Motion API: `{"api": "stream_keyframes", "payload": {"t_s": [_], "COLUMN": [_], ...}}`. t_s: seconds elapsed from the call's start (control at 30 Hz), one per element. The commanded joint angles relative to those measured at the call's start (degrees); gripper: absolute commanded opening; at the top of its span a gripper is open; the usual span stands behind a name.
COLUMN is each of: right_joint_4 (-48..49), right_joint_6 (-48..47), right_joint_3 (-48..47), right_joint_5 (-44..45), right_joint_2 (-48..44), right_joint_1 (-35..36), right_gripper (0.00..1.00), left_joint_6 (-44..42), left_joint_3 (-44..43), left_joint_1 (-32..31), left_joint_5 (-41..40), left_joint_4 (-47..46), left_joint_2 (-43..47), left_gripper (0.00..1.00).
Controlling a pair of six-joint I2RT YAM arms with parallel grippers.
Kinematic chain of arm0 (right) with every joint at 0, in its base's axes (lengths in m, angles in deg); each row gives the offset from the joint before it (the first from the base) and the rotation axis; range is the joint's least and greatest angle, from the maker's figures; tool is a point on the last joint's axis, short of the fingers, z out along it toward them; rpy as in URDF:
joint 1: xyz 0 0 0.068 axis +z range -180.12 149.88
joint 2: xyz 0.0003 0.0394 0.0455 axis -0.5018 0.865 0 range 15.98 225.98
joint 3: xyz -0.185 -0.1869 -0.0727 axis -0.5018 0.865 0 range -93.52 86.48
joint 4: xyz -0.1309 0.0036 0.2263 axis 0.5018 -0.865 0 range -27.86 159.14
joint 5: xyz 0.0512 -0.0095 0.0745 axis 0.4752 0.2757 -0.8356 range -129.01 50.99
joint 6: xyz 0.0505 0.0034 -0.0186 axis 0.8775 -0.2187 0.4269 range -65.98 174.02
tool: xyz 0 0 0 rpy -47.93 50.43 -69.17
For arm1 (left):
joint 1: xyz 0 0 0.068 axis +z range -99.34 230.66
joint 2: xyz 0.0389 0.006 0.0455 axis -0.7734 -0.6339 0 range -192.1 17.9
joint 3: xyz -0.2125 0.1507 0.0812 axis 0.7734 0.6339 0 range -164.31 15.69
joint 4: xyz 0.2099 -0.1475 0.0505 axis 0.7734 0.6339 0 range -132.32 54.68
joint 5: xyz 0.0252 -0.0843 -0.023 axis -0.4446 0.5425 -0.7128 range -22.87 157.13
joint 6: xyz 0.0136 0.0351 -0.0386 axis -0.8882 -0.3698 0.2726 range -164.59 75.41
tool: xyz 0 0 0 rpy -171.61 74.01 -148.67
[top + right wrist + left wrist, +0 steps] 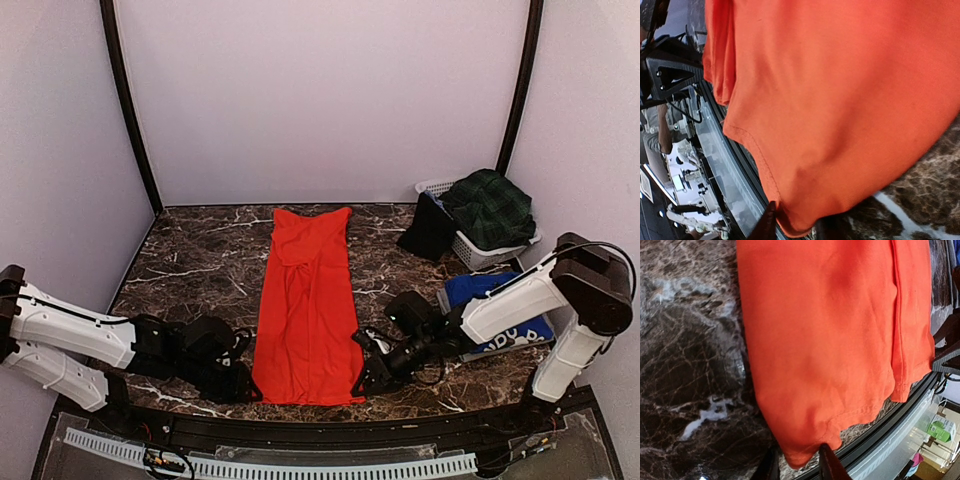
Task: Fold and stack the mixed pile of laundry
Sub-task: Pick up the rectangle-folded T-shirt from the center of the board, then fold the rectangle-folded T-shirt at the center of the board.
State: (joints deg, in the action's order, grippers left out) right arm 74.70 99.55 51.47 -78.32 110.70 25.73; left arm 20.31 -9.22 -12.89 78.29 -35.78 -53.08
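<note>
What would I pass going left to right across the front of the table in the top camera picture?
left gripper → red-orange T-shirt → right gripper → royal blue T-shirt

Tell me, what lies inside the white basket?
A dark green tartan garment fills the white basket, and a black garment leans against its side. Anything beneath them is covered.

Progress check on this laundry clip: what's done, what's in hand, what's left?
Done: the red-orange T-shirt lies folded lengthwise into a narrow strip mid-table; the blue T-shirt lies folded under the right arm. In hand: the left gripper and right gripper each straddle a near corner of it; a firm pinch isn't clear. Left: the crosswise fold, plus the tartan skirt and black garment at the white basket.
</note>
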Motion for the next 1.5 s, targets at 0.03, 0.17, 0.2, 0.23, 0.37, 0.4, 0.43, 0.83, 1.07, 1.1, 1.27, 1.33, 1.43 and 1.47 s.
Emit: {"api": "stream_keyframes", "payload": {"t_s": [0.03, 0.17, 0.2, 0.23, 0.37, 0.4, 0.43, 0.83, 1.07, 1.1, 1.27, 1.33, 1.43, 1.47], "right_joint_4": [-0.13, -1.20, -1.50, -1.74, -1.72, -1.74, -1.81, -12.95, -12.09, -12.00, -12.31, -12.93, -13.75, -13.91], "right_joint_6": [0.30, 0.94, 1.30, 1.86, 5.99, 6.90, 7.46, -4.01, -11.29, -12.76, -17.87, -19.67, -21.56, -21.89], "right_joint_3": [1.23, 3.10, 3.58, 4.25, 6.87, 7.49, 7.86, -3.14, -11.44, -12.86, -21.17, -25.58, -33.50, -35.76], "right_joint_5": [1.21, 1.80, 1.98, 2.08, 2.69, 2.81, 2.79, 7.55, 5.98, 5.83, 4.95, 4.45, 3.86, 3.59], "right_joint_2": [0.71, -2.67, -3.90, -5.23, -9.93, -11.28, -12.22, -16.08, -7.31, -6.08, 0.56, 3.68, 9.75, 11.55], "right_joint_1": [0.68, 2.09, 2.87, 3.65, 6.95, 7.40, 7.58, -2.55, -8.63, -9.71, -16.66, -18.99, -21.77, -22.50], "right_gripper": [0.02, 0.00, 0.00, 0.00, 0.00, 0.00, 0.00, 0.00, 0.00, 0.00, 0.00, 0.00, 0.00, 0.00], "left_joint_6": [-0.76, -0.46, 0.18, 0.73, 4.69, 5.47, 5.62, -6.22, -14.64, -16.35, -23.19, -25.42, -28.49, -29.19], "left_joint_3": [-0.30, -1.08, -1.39, -1.42, -0.48, -0.09, -0.12, -7.58, -14.00, -15.74, -24.37, -28.06, -32.82, -34.99], "left_joint_1": [-0.29, -3.31, -4.07, -5.54, -9.25, -9.76, -9.84, 2.22, 10.23, 12.16, 19.25, 21.90, 25.44, 26.13], "left_joint_5": [-0.30, 0.24, 0.08, 0.04, 0.21, 0.19, 0.14, -1.54, -0.55, -0.59, -0.14, 0.69, 1.62, 2.06], "left_joint_4": [-1.25, -0.57, 0.11, 0.47, 1.19, 1.50, 1.87, 6.80, 4.40, 4.20, 2.55, 2.09, 1.55, 1.17], "left_joint_2": [-1.27, -1.00, -0.54, 0.08, 3.96, 4.77, 6.46, 8.87, 0.52, -0.42, -9.04, -12.71, -19.24, -20.63], "left_gripper": [0.11, 0.00, 0.00, 0.00, 0.00, 0.00, 0.00, 0.00, 0.00, 0.00, 0.00, 0.00, 0.00, 0.00]}}
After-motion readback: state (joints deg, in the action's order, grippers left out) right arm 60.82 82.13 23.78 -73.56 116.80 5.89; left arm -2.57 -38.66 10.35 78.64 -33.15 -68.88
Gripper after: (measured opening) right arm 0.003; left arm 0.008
